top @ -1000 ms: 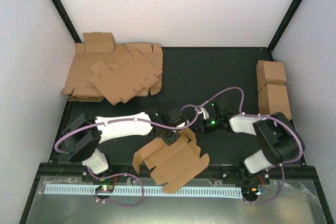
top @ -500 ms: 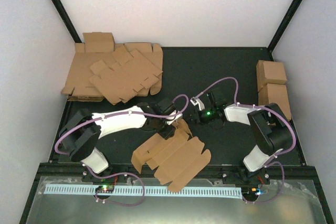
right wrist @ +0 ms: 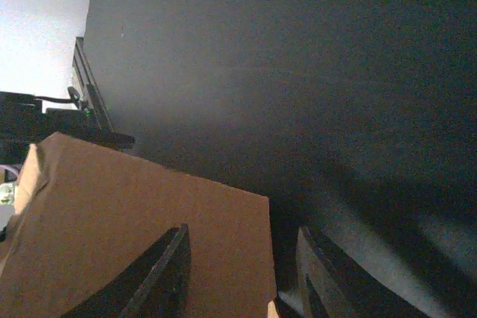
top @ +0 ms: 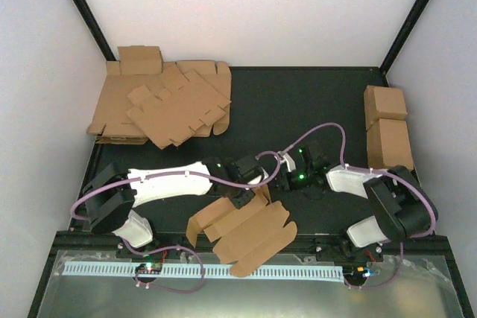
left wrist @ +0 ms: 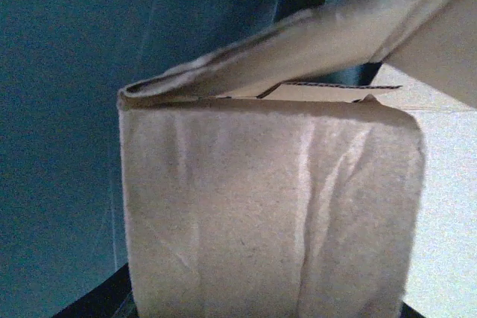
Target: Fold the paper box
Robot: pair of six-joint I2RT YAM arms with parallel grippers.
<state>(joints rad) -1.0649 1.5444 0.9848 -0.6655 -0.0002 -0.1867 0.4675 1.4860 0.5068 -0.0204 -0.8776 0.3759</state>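
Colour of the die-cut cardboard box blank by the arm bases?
Plain brown die-cut cardboard box blank, no print visible; clearest in top external view.

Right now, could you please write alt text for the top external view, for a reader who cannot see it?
The left gripper and right gripper meet at the far edge of a half-folded paper box on a black table. Flat cardboard sheets lie far left, two cardboard cuboids far right.

In the left wrist view, the paper box (left wrist: 268,214) is filling most of the frame: its wrinkled brown panel is facing the camera, and a flap is leaning over its top edge, rising rightward against the dark surface (left wrist: 67,109).
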